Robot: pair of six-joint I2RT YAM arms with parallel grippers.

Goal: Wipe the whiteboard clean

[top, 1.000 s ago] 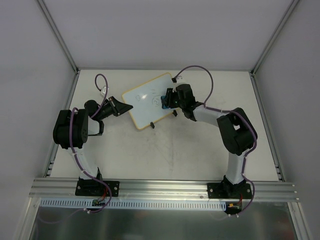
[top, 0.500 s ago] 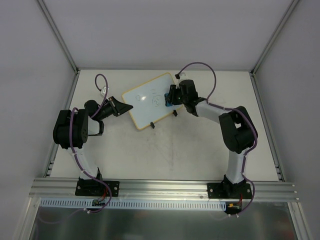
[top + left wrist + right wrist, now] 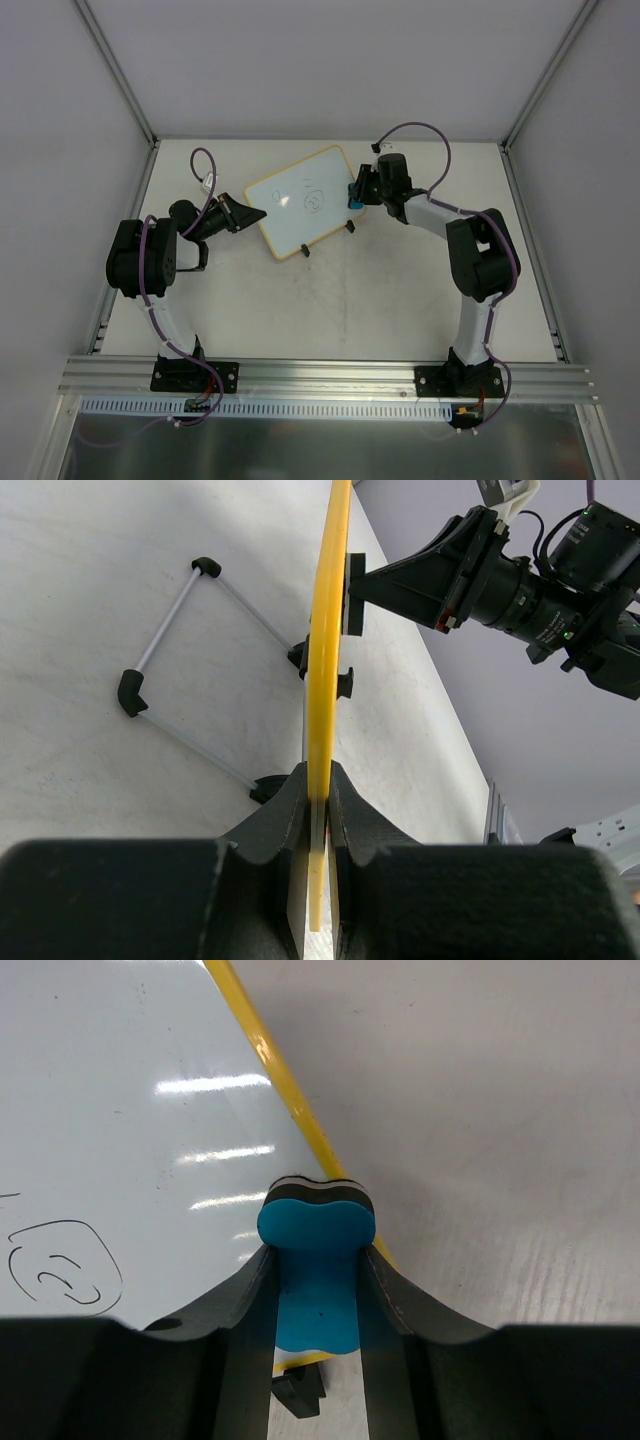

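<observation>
Blue eraser (image 3: pixel 316 1228) at edge of whiteboard (image 3: pixel 130 1110)

A white table (image 3: pixel 350 300), scuffed and faintly stained grey, fills the middle of the top view. It is enclosed by plain pale panels: a back wall (image 3: pixel 330 70) across the top and a left wall (image 3: pixel 50 150) and right wall (image 3: pixel 600 150) at the sides, joined by slanting aluminium posts (image 3: pixel 112 65). Along the bottom runs a ribbed aluminium rail (image 3: pixel 330 378), with a white slotted strip (image 3: pixel 300 408) and a shiny metal sheet (image 3: pixel 330 450) below it, all in soft, even light.
</observation>
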